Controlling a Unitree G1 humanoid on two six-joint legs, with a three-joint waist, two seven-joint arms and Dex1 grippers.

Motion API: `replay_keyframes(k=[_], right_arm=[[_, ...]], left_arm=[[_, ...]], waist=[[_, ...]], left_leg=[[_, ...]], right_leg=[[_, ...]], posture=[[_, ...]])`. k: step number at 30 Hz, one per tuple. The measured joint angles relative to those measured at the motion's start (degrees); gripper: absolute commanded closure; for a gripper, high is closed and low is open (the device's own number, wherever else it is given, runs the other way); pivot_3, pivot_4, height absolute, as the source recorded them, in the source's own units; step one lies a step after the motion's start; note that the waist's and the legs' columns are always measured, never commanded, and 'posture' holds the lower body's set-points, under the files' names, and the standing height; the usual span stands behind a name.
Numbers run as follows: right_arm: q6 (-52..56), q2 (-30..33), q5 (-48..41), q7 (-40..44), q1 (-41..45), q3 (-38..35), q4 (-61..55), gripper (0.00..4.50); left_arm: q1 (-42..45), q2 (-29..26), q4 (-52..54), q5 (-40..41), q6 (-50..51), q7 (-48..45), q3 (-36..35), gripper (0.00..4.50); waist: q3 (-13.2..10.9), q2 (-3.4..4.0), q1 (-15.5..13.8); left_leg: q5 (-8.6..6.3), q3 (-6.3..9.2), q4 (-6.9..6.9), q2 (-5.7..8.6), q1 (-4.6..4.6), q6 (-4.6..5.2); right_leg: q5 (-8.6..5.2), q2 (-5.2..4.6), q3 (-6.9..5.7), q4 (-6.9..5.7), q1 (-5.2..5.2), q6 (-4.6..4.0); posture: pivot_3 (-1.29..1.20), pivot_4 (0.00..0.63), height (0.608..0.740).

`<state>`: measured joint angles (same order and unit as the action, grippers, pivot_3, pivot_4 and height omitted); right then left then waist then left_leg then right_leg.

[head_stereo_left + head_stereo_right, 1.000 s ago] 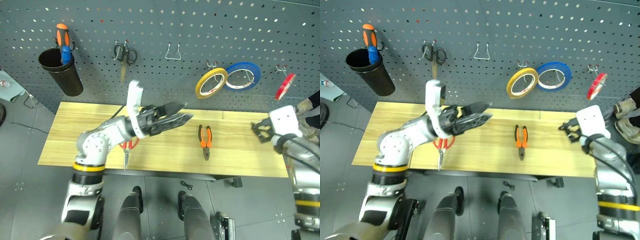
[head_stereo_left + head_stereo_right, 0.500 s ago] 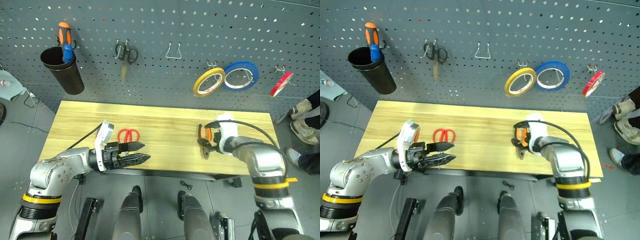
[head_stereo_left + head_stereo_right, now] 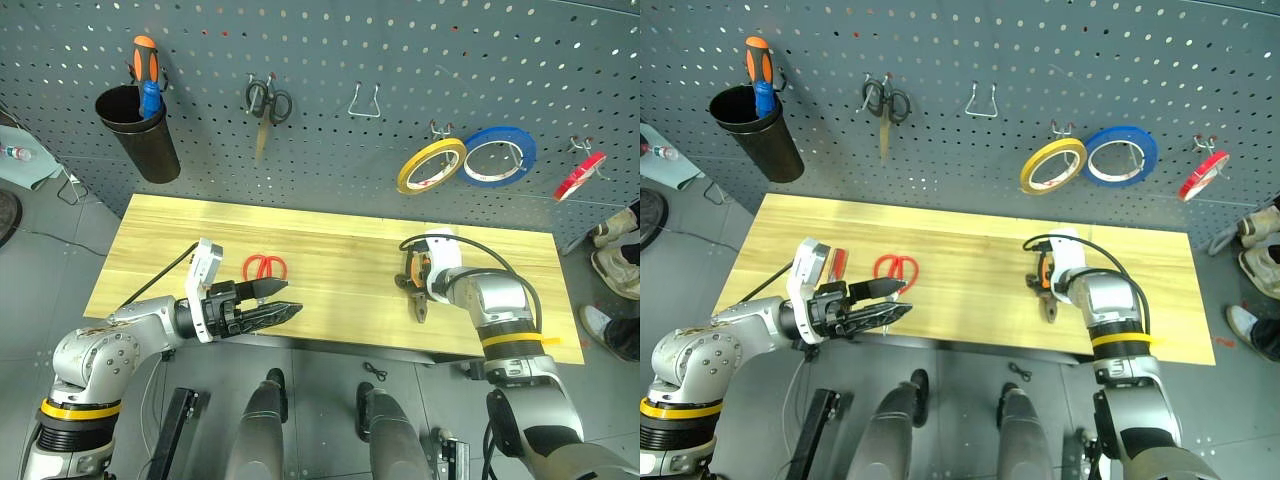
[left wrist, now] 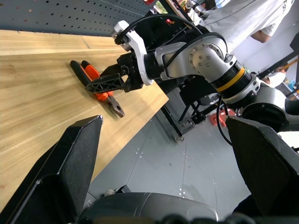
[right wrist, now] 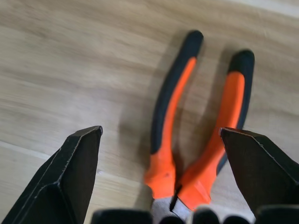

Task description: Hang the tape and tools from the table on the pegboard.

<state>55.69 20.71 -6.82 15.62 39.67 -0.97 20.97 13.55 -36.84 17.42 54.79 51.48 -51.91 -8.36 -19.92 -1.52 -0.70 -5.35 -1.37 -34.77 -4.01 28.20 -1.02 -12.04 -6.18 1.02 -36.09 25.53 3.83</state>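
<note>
On the dark blue-grey perforated pegboard [image 3: 320,60] the thin red tape ring [image 3: 579,176] already hangs, far right. Over the light wooden plank table [image 3: 330,250] I've just swung my right gripper [image 5: 159,140] down, jaws wide, astride the orange-and-black-handled pliers [image 3: 417,290]. So a grasp looks next, while my left gripper [image 3: 270,310] idles wide open just beside the red-handled steel scissors [image 3: 265,267].

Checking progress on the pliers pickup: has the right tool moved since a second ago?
Yes. The right tool came in from the table's right end and now sits open over the pliers.
</note>
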Motion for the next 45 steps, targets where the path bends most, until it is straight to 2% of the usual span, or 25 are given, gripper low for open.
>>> replay_keyframes(k=[18,28,31,33,34,40,43,45], right_arm=[[3.90,-1.73,-1.26,-5.70,0.66,-6.47,0.71,0.03],[0.70,-1.86,-1.24,-4.43,3.53,-6.33,8.77,0.03],[-1.45,-1.86,-1.20,-3.18,4.21,-6.13,11.53,0.84],[-2.12,-1.86,-1.19,-2.77,4.45,-6.05,12.31,1.60],[-2.47,-1.86,-1.18,-2.37,4.52,-5.86,12.53,1.77],[-3.33,-1.26,-0.80,-0.83,4.08,-4.23,12.01,1.77],[-4.83,-0.81,-0.78,2.03,0.44,-2.01,5.38,1.77],[-5.35,-0.81,-2.47,4.90,-3.21,-1.29,-5.53,1.77]], left_arm=[[1.94,-0.12,-0.34,0.53,-0.02,-0.23,-0.16,0.00],[1.98,-0.66,-0.51,0.51,-0.02,-0.62,0.46,0.00],[2.04,-0.69,-0.52,0.52,-0.02,-0.70,0.52,0.00],[2.27,-0.80,-0.57,0.52,-0.01,-0.85,0.52,0.00],[2.30,-0.92,-0.59,0.53,-0.01,-0.92,0.52,0.00],[2.29,-1.01,-0.61,0.55,-0.02,-1.00,0.53,0.00],[2.36,-0.98,-0.67,0.74,0.00,-0.64,0.37,0.00],[2.90,-0.66,-0.77,2.10,0.48,0.75,-1.03,0.00]], waist=[[0.00,0.00,0.04],[0.00,0.00,0.01],[-0.01,0.00,0.03],[-0.01,0.00,0.03],[-0.01,0.00,0.03],[-0.01,0.01,0.05],[-0.01,0.01,-0.01],[-0.02,0.03,-0.04]], left_leg=[[0.00,0.01,0.01,0.00,0.00,0.00],[0.00,0.01,0.03,0.00,0.02,0.00],[0.00,0.01,0.03,0.00,0.02,0.00],[0.00,0.01,0.03,0.00,0.01,0.00],[0.00,0.01,0.03,0.00,0.01,0.00],[0.00,0.01,0.04,0.00,0.02,0.00],[0.00,0.01,0.08,0.00,0.07,0.00],[0.01,0.02,0.06,0.00,0.34,0.01]], right_leg=[[0.00,0.00,0.00,0.02,0.01,0.00],[-0.01,0.00,0.00,0.04,0.02,-0.01],[-0.01,0.00,0.00,0.04,0.02,-0.01],[-0.01,0.00,0.00,0.03,0.02,0.00],[-0.01,0.00,0.00,0.03,0.02,0.00],[-0.02,0.00,0.00,0.04,0.03,0.01],[-0.04,0.00,0.01,0.03,0.11,0.02],[-0.03,0.00,0.02,-0.06,0.44,0.02]], posture=[[0.08,0.358,0.740],[0.08,0.362,0.740],[0.09,0.367,0.740],[0.09,0.367,0.740],[0.09,0.367,0.740],[0.09,0.366,0.740],[0.10,0.358,0.740],[0.10,0.356,0.740]])
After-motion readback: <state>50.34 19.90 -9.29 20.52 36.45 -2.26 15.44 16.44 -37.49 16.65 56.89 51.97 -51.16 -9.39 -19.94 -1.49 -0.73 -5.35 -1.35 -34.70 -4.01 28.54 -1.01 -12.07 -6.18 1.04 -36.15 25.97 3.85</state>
